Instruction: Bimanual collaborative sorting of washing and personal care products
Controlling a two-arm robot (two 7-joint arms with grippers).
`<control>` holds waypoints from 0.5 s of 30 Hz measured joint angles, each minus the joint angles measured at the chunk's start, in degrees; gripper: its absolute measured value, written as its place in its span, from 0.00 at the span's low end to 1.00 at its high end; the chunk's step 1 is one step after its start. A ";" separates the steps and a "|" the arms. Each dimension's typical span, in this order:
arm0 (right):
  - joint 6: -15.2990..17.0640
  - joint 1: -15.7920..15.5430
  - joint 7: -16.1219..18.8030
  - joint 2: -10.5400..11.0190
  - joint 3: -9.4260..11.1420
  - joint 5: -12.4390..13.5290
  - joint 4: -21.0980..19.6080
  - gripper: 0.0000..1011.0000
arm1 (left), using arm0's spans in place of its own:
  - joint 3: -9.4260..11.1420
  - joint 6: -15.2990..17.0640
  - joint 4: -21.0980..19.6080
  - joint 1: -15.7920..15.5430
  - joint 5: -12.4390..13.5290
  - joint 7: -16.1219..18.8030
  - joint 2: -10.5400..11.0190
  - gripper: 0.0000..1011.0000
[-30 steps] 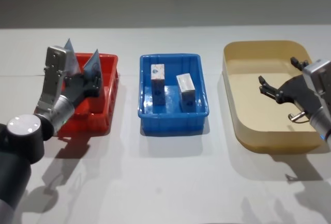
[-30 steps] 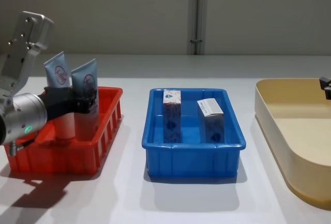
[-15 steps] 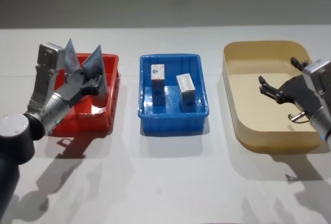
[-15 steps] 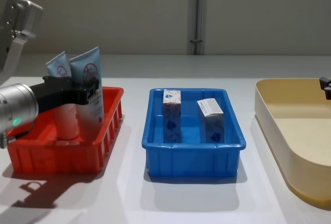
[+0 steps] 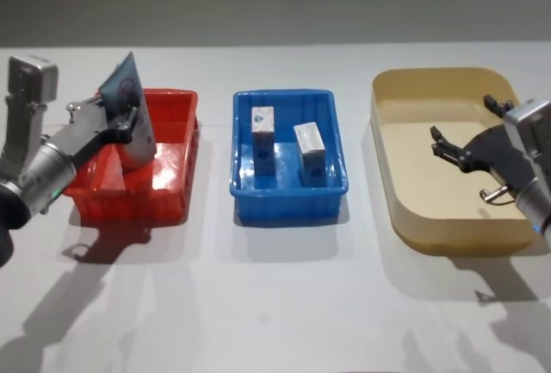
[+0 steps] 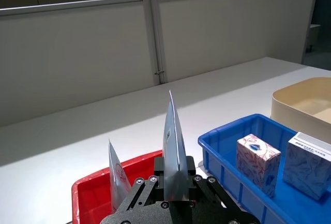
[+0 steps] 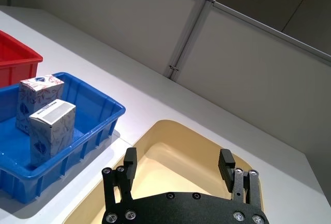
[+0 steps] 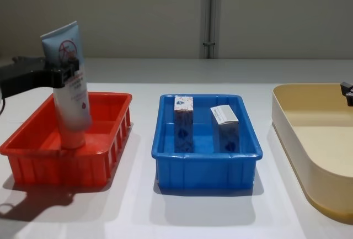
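The squeeze tube (image 8: 71,104), clamped near its crimped end by the left gripper (image 8: 65,75), has been raised since half a second ago. Its cap is judged still inside the red tub (image 8: 33,162) beneath the gripper, so the carry-over is not yet begun. The right gripper (image 5: 461,115) is held wide open and empty above the beige tub (image 5: 405,209). Two tubes are counted, the second tube (image 6: 118,175) standing just beside the left gripper, two cartons (image 5: 263,140) (image 5: 310,151) in the blue tub (image 5: 288,190) between the grippers, and three tubs.

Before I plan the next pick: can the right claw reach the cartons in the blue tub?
Probably yes. The right claw hangs open over the beige tub, the cartons stand uncovered, and the left claw holds a tube at the red tub.
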 joint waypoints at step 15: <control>0.00 0.00 0.00 0.01 0.00 0.00 0.00 0.99 | -2.17 1.36 -8.62 5.35 -6.15 -3.83 5.60 0.22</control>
